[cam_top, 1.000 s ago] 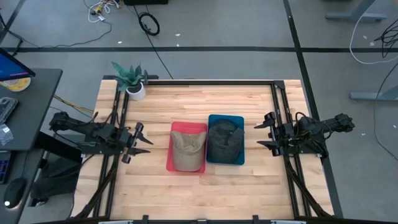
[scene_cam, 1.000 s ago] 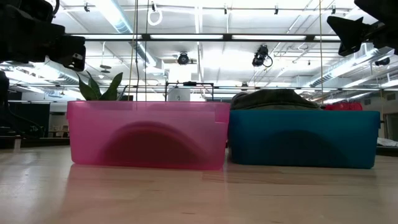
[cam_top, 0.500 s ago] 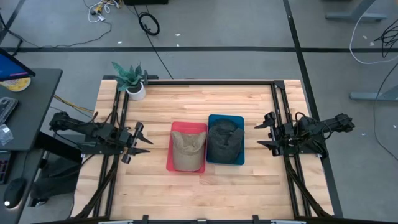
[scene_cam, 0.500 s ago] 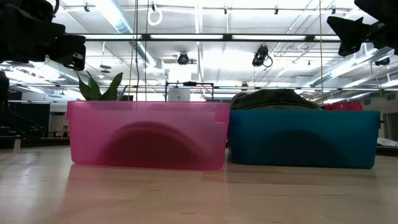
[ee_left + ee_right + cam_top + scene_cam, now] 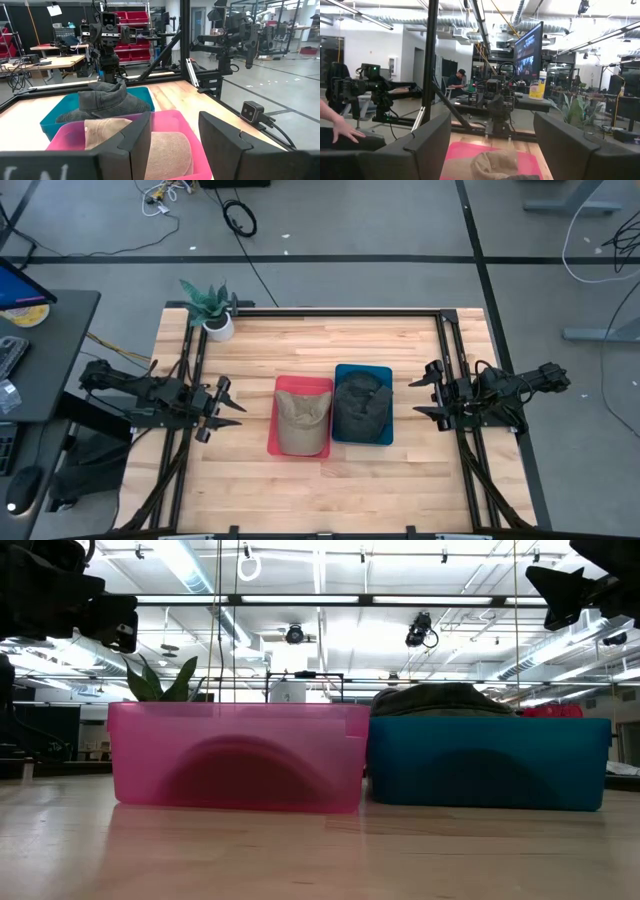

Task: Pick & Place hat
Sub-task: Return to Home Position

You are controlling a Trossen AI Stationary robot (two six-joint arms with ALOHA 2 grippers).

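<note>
While both arms hang clear of the work, the left tool point(image 5: 231, 404) hovers over the left side of the wooden tabletop point(image 5: 300, 345) with its two fingers apart and nothing between them. The right tool point(image 5: 418, 397) hovers over the right side, its fingers likewise spread wide and empty. Each tool points inward at the bins from well apart.

Two bins stand side by side at the middle of the tabletop, their walls touching or very nearly so: one red bin point(image 5: 273, 425) on the left and one blue bin point(image 5: 362, 369) on the right. A brown cap point(image 5: 300, 420) lies inside the red bin. The tan fabric reads as a single heap, and whether it is more than one cap cannot be told. One black cap point(image 5: 360, 408) fills the blue bin, and in the low view its crown rises above the rim.

One potted plant point(image 5: 212, 308) in a white pot stands at the far left corner of the tabletop.

White lettering on the left arm's wrist is cut off, with only an "N" legible. In the right wrist view a person's hand point(image 5: 340, 129) shows in the room beyond.
</note>
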